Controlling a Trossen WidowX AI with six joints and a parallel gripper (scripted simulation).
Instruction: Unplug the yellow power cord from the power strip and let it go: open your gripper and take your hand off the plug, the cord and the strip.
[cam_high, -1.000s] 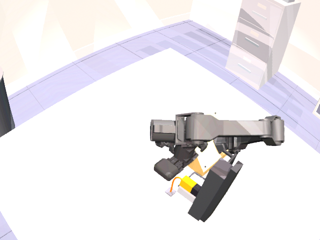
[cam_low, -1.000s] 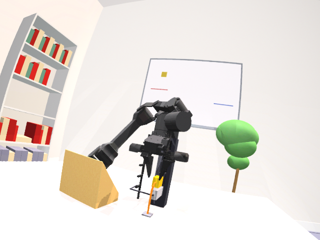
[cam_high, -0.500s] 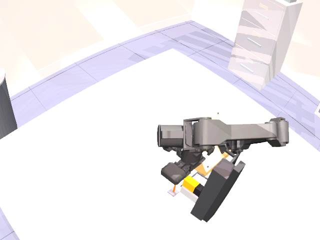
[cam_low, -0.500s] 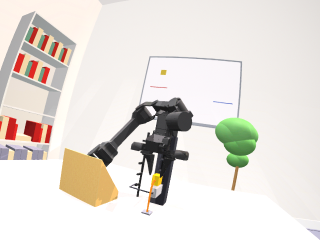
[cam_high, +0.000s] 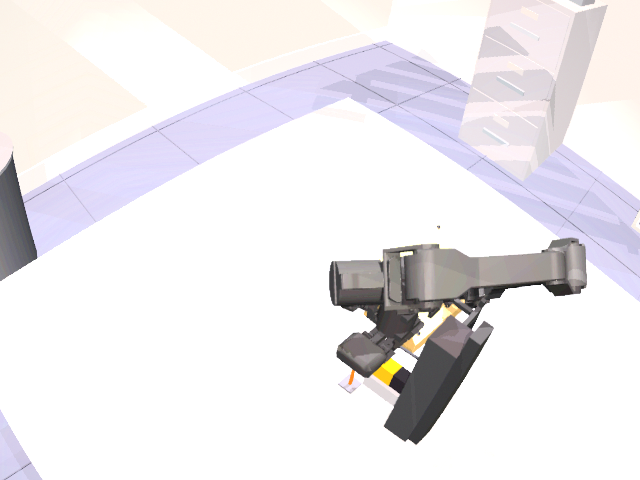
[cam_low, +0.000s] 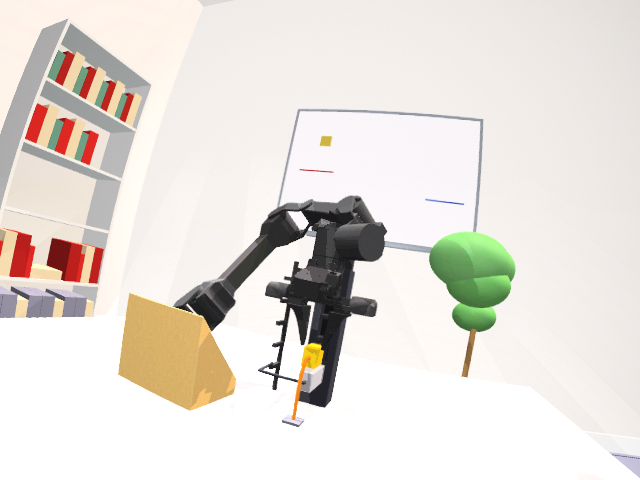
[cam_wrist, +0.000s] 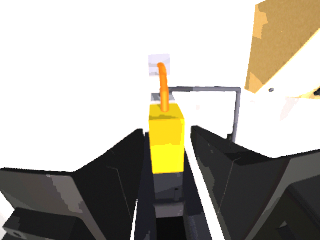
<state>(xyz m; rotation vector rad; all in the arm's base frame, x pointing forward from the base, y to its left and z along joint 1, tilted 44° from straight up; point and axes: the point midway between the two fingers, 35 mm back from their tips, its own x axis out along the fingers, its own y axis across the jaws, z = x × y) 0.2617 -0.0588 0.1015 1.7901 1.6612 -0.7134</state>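
No text, label, brand, number or sign can be read in any view. The whiteboard (cam_low: 382, 178) carries only a small yellow square, a red line and a blue line, and the book spines on the bookshelf (cam_low: 62, 170) are plain blocks of colour.
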